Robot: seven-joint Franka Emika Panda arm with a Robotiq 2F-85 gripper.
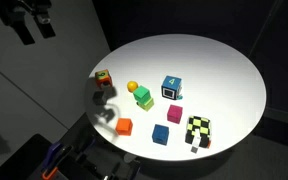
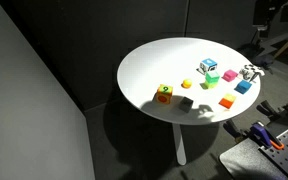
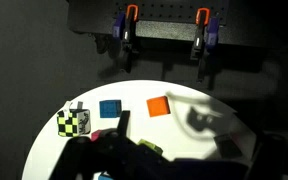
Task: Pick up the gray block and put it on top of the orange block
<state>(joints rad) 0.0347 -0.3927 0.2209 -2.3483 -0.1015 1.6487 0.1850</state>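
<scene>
The gray block [image 1: 99, 98] sits near the table's edge in dark shadow, hard to tell from the shadow; it also shows in an exterior view [image 2: 201, 109] and the wrist view [image 3: 197, 122]. The orange block [image 1: 124, 127] lies a few block widths away from it, and shows in an exterior view [image 2: 225, 102] and the wrist view [image 3: 160, 105]. My gripper [image 1: 36, 28] hangs high above and off the table's side, far from both blocks. Its fingers look spread and hold nothing. In the wrist view the gripper [image 3: 174, 140] is a dark shape at the bottom.
On the round white table [image 1: 214, 60] are a red multicoloured block [image 1: 103, 78], a yellow ball [image 1: 133, 87], a green cube [image 1: 143, 97], a numbered blue cube [image 1: 171, 87], a magenta cube [image 1: 174, 114], a blue cube [image 1: 161, 134] and a checkered cube [image 1: 198, 130].
</scene>
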